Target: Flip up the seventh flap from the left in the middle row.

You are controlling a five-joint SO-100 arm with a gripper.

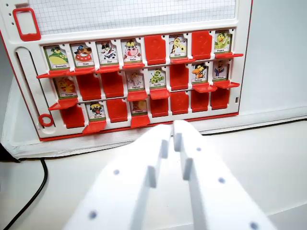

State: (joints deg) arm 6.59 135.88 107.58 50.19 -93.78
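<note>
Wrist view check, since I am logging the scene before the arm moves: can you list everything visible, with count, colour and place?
Game board: one, white frame with red trim, standing across the upper half of the view.
Flaps: three rows, red; many show animal picture cards, the others are plain red, e.g. fifth and seventh in the top row.
Grid panel: one, white with fine lines, along the board's top.
Red ring: one, at the board's lower corner on the wrist view's left.
Red rectangular loop: one, top corner on the wrist view's left.
Cable: one, black, bottom of the wrist view's left.
Table: white, under the board.
Gripper: one, white, bottom centre, fingertips close together, short of the board.
</note>
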